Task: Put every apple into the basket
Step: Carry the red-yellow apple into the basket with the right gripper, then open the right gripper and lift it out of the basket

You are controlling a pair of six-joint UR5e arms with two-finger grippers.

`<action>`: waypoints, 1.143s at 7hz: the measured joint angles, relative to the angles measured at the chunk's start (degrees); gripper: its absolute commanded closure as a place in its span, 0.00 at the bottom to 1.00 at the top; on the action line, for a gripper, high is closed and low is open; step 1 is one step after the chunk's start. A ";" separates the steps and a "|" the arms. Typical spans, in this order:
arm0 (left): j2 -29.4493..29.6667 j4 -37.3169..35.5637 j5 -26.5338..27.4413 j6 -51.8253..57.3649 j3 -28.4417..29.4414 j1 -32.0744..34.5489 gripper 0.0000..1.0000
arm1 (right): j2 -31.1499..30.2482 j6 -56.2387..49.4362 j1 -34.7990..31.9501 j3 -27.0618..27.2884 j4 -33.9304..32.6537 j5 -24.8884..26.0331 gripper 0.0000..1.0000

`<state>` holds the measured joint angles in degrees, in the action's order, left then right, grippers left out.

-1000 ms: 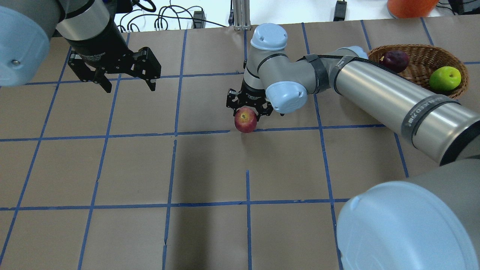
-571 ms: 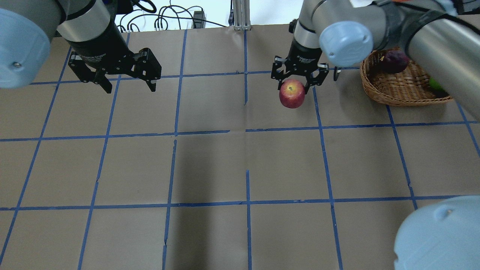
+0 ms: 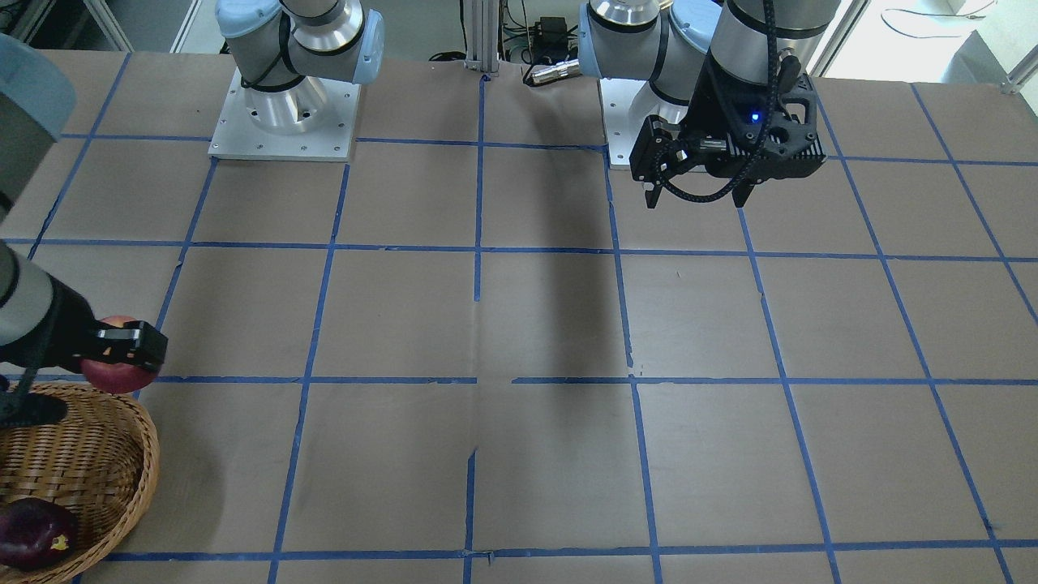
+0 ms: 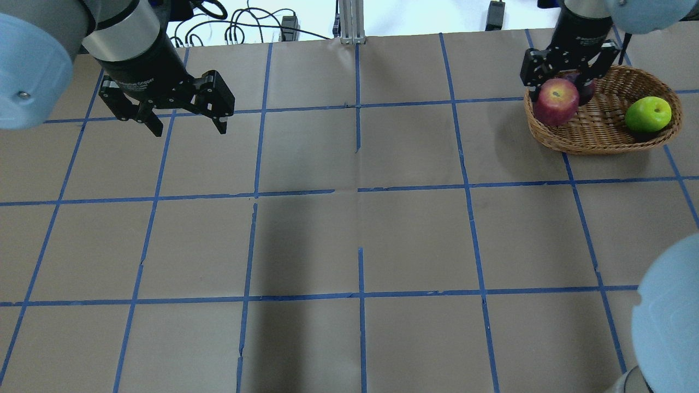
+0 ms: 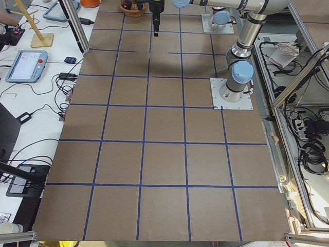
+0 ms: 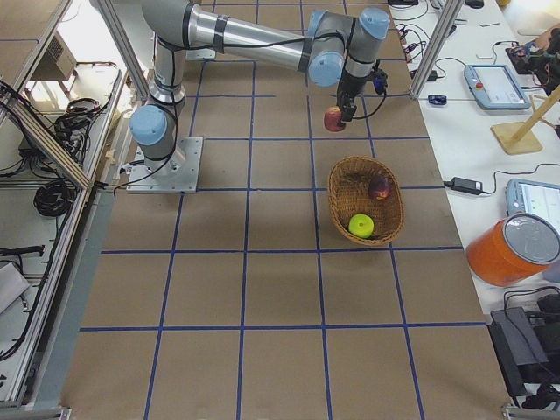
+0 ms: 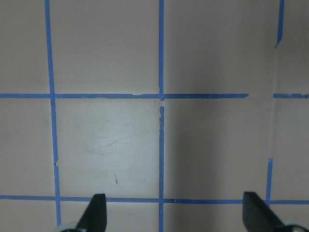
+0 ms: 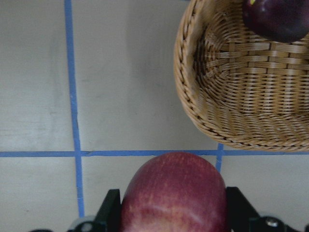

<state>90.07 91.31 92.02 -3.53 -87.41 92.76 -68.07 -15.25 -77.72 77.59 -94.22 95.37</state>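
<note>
My right gripper (image 4: 558,90) is shut on the red apple (image 4: 556,101) and holds it in the air at the left end of the wicker basket (image 4: 580,143). In the right wrist view the red apple (image 8: 174,193) sits between the fingers, with the basket's rim (image 8: 186,92) just ahead and to the right. The yellow-green apple (image 4: 648,114) and the maroon apple (image 8: 277,19) lie in the basket. My left gripper (image 4: 190,129) is open and empty, hovering over the far left of the table.
An orange bucket (image 6: 512,249), a wooden stand (image 6: 525,131) and tablets sit on the side bench beyond the basket. An aluminium post (image 4: 349,22) and cables stand at the table's far edge. The brown table has a blue tape grid.
My right gripper lifted the red apple from the table's middle and carried it right and away to the basket's left end. The left arm has not moved.
</note>
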 measured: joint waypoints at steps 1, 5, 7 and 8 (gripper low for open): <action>-0.04 0.00 0.00 -0.04 -0.02 -0.01 0.00 | 1.64 -4.83 2.99 0.01 -3.04 1.14 1.00; -0.16 0.01 0.00 0.01 -0.04 -0.03 0.00 | 10.56 -13.80 10.09 -0.90 -14.19 4.08 0.84; -0.22 0.01 0.00 0.02 -0.04 -0.03 0.00 | 12.02 -13.57 10.35 -0.91 -15.56 4.19 0.00; -0.23 0.01 0.00 0.02 -0.04 -0.03 0.00 | 12.27 -13.52 10.37 -0.86 -15.90 4.20 0.00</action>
<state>89.84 91.32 92.02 -3.52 -87.45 92.72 -55.80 -28.77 -67.34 76.73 -110.12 99.58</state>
